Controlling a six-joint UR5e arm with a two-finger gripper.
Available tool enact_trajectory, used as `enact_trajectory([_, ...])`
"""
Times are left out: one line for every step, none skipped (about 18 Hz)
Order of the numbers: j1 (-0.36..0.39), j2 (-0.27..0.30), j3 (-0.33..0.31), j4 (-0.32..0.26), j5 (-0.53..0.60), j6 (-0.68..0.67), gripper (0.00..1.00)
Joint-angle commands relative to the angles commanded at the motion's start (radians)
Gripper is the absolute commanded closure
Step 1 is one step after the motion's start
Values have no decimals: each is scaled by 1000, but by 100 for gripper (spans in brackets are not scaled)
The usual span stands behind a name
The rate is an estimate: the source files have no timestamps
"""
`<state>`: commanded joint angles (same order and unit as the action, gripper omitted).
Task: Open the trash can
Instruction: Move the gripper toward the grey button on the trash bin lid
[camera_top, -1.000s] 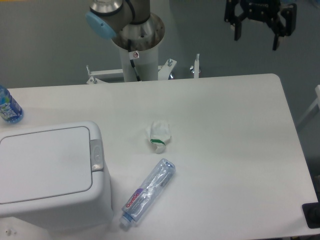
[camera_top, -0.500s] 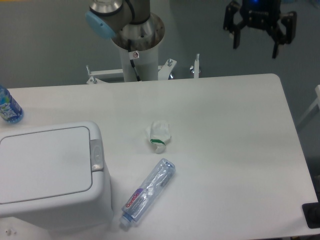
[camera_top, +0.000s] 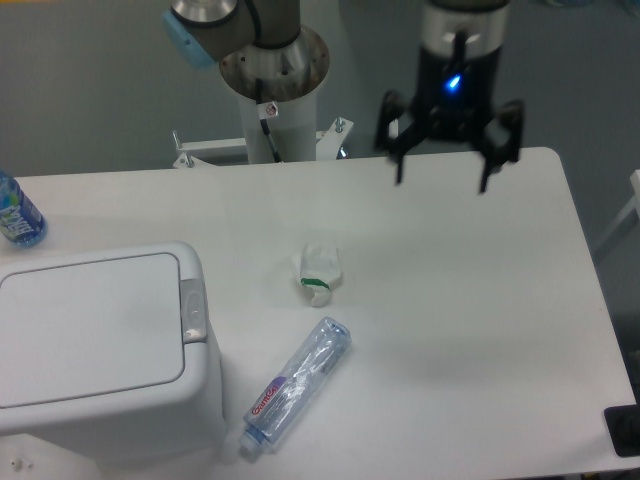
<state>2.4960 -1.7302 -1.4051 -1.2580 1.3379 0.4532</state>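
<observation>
The white trash can (camera_top: 95, 350) stands at the front left of the table. Its flat lid is shut, with a small grey push-button latch (camera_top: 194, 317) on its right edge. My gripper (camera_top: 441, 184) hangs above the back of the table, right of centre, far from the can. Its fingers (camera_top: 399, 172) point down and stand wide apart, with nothing between them.
A crumpled white wrapper with a green mark (camera_top: 317, 269) lies mid-table. A clear plastic bottle (camera_top: 295, 388) lies on its side next to the can. A blue bottle (camera_top: 17, 213) stands at the far left edge. The arm's base column (camera_top: 275, 90) rises behind the table.
The gripper has moved down and to the left from the top right corner, now over the table's back edge. It stays open. Nothing on the table has moved.
</observation>
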Motion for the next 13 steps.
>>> enact_trajectory([-14, -6, 2, 14, -35, -55, 0])
enact_trajectory([-23, -9, 2, 23, -75, -94, 0])
enact_trajectory([-29, -12, 2, 29, -109, -117, 0])
enact_trajectory([-31, -18, 2, 37, -138, -139, 0])
enact_trajectory([-31, -20, 5, 45, -166, -163, 0])
enact_trajectory([-37, -22, 8, 58, -198, -191, 0])
enact_trajectory([-43, -23, 6, 80, -229, -217, 0])
enact_trajectory([-51, -25, 2, 97, -238, -234, 0])
enact_trajectory([-68, -34, 2, 109, -238, -240, 0])
enact_trajectory([-86, -41, 2, 118, -237, -242, 0])
enact_trajectory([-103, -52, 2, 126, -235, -242, 0])
enact_trajectory([-115, -61, 2, 134, -233, -243, 0])
enact_trajectory([-129, -66, 2, 143, -233, -248, 0])
